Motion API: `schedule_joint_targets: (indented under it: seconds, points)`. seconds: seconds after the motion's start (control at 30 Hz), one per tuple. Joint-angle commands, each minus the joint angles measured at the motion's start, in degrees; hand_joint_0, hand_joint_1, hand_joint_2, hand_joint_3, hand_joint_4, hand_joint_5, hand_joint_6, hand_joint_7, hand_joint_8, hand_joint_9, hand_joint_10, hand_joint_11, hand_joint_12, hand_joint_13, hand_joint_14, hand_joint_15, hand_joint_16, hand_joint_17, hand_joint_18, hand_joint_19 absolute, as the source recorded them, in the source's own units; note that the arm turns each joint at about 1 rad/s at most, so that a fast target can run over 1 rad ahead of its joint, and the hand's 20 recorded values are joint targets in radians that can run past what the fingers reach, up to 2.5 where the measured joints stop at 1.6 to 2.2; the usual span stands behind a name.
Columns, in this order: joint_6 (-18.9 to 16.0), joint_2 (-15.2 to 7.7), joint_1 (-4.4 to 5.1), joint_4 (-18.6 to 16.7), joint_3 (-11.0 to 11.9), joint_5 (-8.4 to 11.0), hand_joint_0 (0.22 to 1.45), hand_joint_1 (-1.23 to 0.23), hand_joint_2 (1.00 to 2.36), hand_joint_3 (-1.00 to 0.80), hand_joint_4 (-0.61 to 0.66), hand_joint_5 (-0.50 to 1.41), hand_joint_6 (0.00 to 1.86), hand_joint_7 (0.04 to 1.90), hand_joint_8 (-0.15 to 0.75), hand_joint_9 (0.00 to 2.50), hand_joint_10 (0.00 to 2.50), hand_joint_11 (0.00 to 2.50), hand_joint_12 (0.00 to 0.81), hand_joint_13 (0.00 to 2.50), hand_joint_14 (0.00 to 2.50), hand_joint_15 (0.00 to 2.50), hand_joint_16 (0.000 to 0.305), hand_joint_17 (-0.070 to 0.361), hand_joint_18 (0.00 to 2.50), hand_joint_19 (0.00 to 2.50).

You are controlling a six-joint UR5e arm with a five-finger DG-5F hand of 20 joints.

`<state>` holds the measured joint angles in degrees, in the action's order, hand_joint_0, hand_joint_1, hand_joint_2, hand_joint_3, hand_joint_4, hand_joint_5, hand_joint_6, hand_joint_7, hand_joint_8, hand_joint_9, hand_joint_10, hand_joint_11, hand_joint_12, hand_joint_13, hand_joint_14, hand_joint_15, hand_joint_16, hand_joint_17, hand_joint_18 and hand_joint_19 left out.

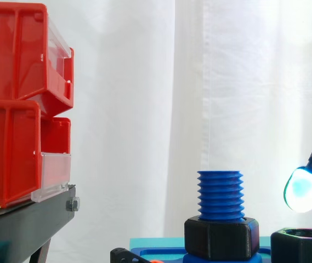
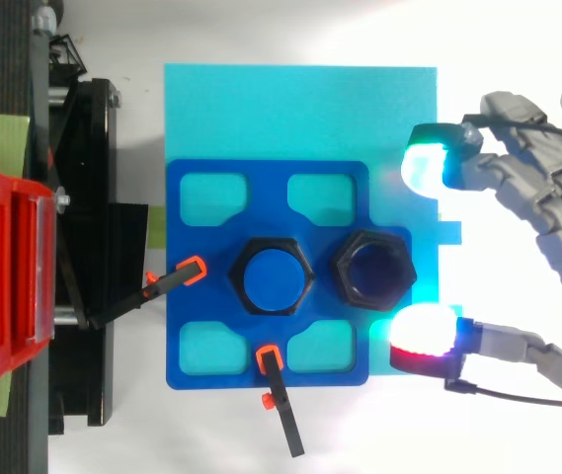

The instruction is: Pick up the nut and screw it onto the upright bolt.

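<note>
A white fabric curtain [image 1: 145, 109] hangs behind the work in the side view. At the left, stacked red plastic bins [image 1: 13, 104] with clear front panels rest on a black metal stand [image 1: 29, 222]. In the top view a flat cyan square plate [image 2: 300, 99] lies beside the stand, and on it lies a dark blue plastic fixture [image 2: 266, 178] with four rounded cut-outs.

The grey robot hand [image 2: 542, 193] comes in from the right edge of the top view. Its fingers are straight and spread well apart, and they hold nothing. One glowing fingertip [image 2: 424, 170] sits off the fixture's upper right corner. Another glowing fingertip [image 2: 421, 336] sits off its lower right corner. In the side view a cyan tip hangs above and to the right of the nut, clear of it.

The blue threaded plastic bolt [image 1: 220, 194] stands upright at the middle of the fixture, with a black hexagonal collar [image 1: 221, 236] round its base. The black hexagonal nut [image 2: 373, 269] lies flat on the fixture just beside the collar, on the hand's side. Its hole faces up, it is not on the bolt, and in the top view it lies between the two lit tips, touching neither.

A black clamp arm with an orange tip [image 2: 177, 279] reaches onto the fixture from the stand side, and a second clamp arm [image 2: 279, 395] reaches onto its lower edge
</note>
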<state>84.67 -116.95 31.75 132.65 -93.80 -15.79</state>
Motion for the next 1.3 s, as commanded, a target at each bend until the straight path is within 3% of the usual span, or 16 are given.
schedule_joint_targets:
  seconds: [0.0, 0.17, 0.6, 0.87, 1.27]
  points:
    - [1.46, -1.79, 0.24, -0.46, 1.16, 0.15, 0.30, -0.72, 1.00, -0.50, 0.24, -0.27, 0.50, 0.80, 0.336, 0.21, 0.00, 0.00, 0.437, 0.23, 0.00, 0.00, 0.059, 0.133, 0.09, 0.00]
    - [1.90, -2.32, 0.42, -0.20, 2.22, 0.24, 0.31, -0.72, 1.00, -0.50, 0.25, -0.27, 0.50, 0.79, 0.339, 0.23, 0.00, 0.00, 0.436, 0.24, 0.00, 0.00, 0.059, 0.133, 0.12, 0.00]
    - [1.99, -2.41, 0.42, -0.11, 2.13, 0.15, 0.33, -0.71, 1.00, -0.50, 0.26, -0.27, 0.50, 0.79, 0.338, 0.23, 0.00, 0.00, 0.428, 0.25, 0.00, 0.00, 0.057, 0.128, 0.12, 0.00]
    - [4.37, -2.41, 0.42, -0.90, 2.13, 0.15, 0.35, -0.72, 1.00, -0.50, 0.25, -0.26, 0.50, 0.79, 0.333, 0.24, 0.00, 0.00, 0.417, 0.25, 0.00, 0.00, 0.055, 0.123, 0.13, 0.00]
    - [4.10, -2.85, 0.42, -0.99, 2.13, 0.15, 0.38, -0.70, 1.00, -0.50, 0.25, -0.26, 0.50, 0.80, 0.324, 0.25, 0.00, 0.00, 0.407, 0.25, 0.00, 0.00, 0.052, 0.117, 0.13, 0.00]
